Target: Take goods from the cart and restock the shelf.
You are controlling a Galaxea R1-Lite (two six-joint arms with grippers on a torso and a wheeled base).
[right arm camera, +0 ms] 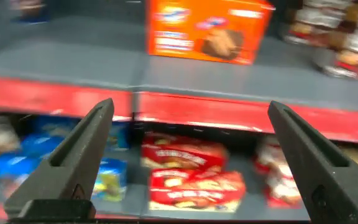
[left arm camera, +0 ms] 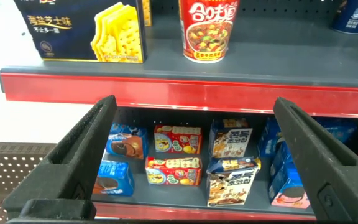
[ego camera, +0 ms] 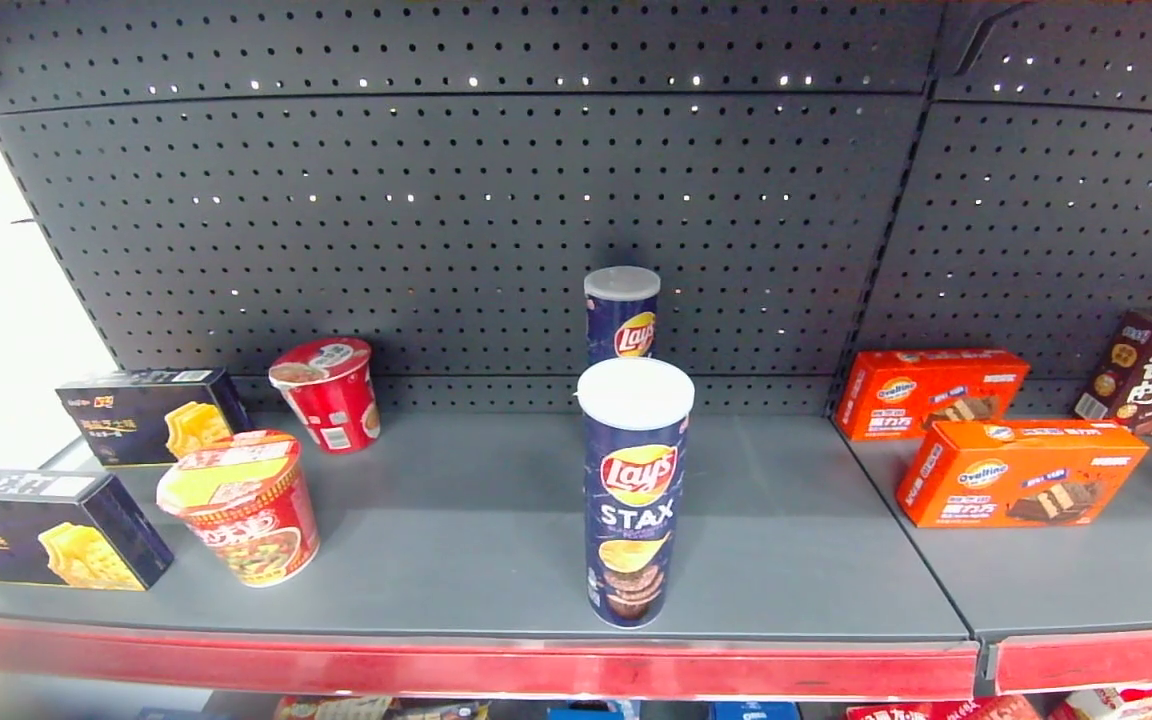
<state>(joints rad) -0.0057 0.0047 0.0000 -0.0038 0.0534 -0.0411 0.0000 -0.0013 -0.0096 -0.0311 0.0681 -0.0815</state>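
Right now the shelf (ego camera: 496,520) carries two upright chip cans in its middle: the near chip can (ego camera: 633,490) stands by the red front edge, and the far chip can (ego camera: 622,312) stands behind it, close to the pegboard back. To the left are a near noodle cup (ego camera: 241,505) and a far noodle cup (ego camera: 328,392), with two dark cracker boxes (ego camera: 46,527) farther left. To the right lie two orange boxes (ego camera: 1021,470), one behind the other, and a brown box (ego camera: 1151,370) stands far right.

The left gripper (left arm camera: 194,106) faces the shelf's red edge below the near noodle cup, its fingers spread wide with nothing between them. Beyond it, small snack packs (left arm camera: 179,155) fill the lower shelf. The right gripper (right arm camera: 191,106) sits level with the same red edge below an orange box, its fingers likewise apart and empty, with red packs (right arm camera: 188,174) on the lower shelf beyond.
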